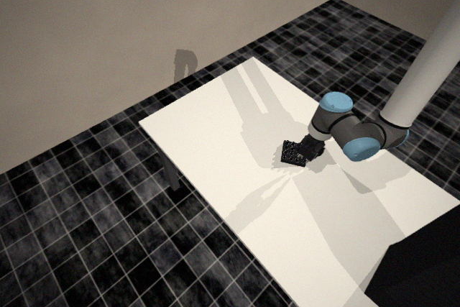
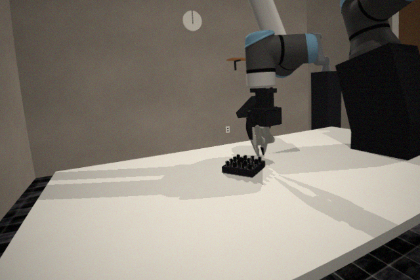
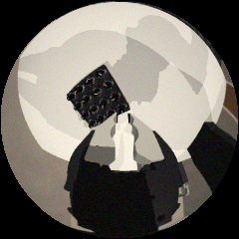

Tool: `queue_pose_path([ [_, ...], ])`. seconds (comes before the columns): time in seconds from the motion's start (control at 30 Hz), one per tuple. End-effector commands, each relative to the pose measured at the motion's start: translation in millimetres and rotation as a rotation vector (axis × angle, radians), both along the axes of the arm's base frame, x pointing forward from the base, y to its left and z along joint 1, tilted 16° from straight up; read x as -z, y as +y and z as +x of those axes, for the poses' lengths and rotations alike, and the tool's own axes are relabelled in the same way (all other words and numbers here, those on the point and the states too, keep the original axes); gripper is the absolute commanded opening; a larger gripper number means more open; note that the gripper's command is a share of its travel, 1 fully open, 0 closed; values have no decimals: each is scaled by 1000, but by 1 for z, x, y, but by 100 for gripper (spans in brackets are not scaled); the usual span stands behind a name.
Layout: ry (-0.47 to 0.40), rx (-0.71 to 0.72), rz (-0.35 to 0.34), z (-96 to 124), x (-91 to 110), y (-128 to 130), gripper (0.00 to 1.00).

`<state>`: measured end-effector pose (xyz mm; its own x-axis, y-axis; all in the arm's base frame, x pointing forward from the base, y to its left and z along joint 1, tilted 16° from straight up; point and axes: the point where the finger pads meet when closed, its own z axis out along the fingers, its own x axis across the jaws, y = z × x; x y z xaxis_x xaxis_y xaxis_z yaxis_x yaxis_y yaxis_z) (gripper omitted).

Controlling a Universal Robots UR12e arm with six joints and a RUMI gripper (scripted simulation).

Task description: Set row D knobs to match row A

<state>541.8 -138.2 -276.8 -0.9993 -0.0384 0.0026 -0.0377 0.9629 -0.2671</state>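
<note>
The black knob box (image 1: 292,163) (image 2: 237,170) (image 3: 114,86) lies on the white table, with several upright black knobs in rows. The knobs' marks, the row letters and the socket are too small and dark to make out. My gripper (image 1: 300,156) (image 2: 260,154) (image 3: 122,114) points down at one corner of the box. Its fingertips stand narrowly apart, with a small gap and nothing seen between them. They are just above or beside the corner knob (image 2: 259,159) (image 3: 120,108); I cannot tell whether they touch it.
The white table (image 1: 208,129) (image 2: 152,229) carries the box, and shadows of the arm fall across it. The black robot pedestal (image 1: 420,259) (image 2: 376,107) stands at the table's side. A wall with a round clock (image 2: 192,20) is behind.
</note>
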Motion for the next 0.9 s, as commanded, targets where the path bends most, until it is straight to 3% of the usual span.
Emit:
queue_pose_path([
  [0.0, -5, 0, -1, 3, -1, -2, 11],
  [0.87, -7, 1, -2, 6, -3, -9, 11],
])
